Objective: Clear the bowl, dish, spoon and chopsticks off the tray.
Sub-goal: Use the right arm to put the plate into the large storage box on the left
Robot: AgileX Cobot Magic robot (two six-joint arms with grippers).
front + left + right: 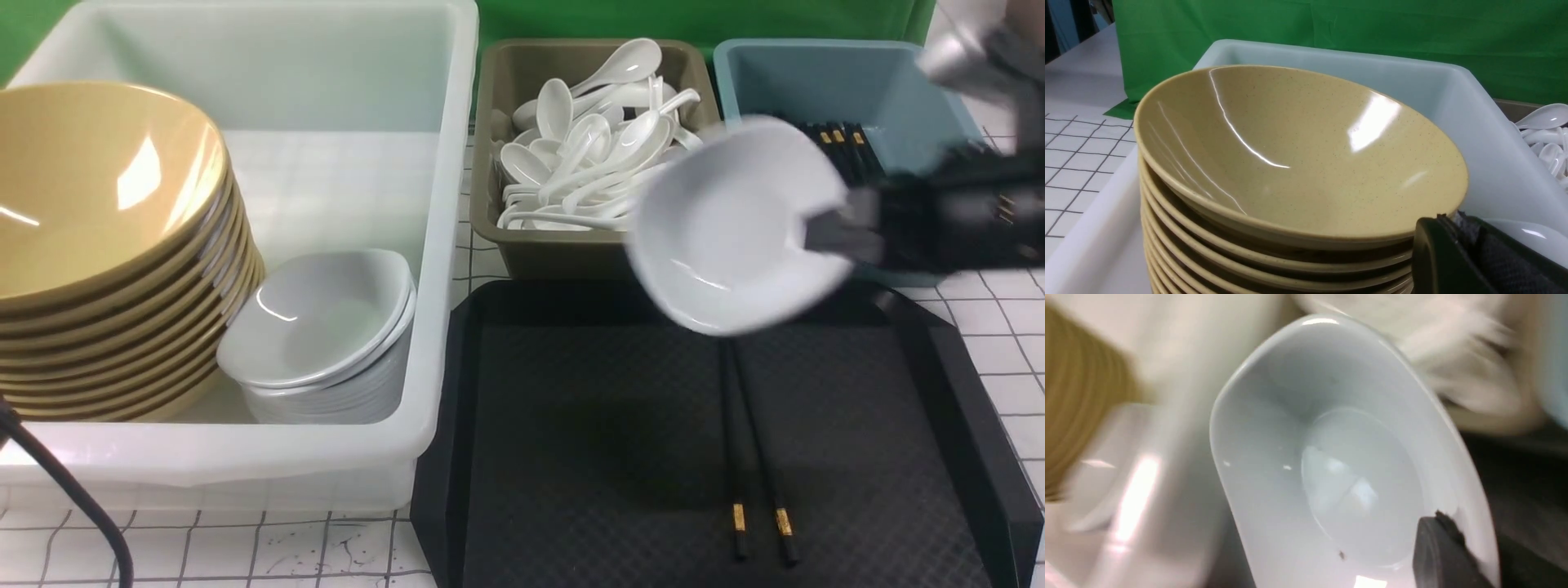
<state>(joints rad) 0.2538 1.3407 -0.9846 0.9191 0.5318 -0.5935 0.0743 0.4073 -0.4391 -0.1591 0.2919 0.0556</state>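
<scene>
A: Dish (718, 237) first: where do we see it?
B: Tilted in the air over the tray's (588, 425) far edge, our right tool (824, 233) clamped on its rim.
A: And the rest?
B: Chopsticks (755, 457) lie side by side on the tray; the bowl (90, 188) tops the stack in the white tub (441, 163). Our left tool (1457, 245), jaws together, sits just beside that stack.
</scene>
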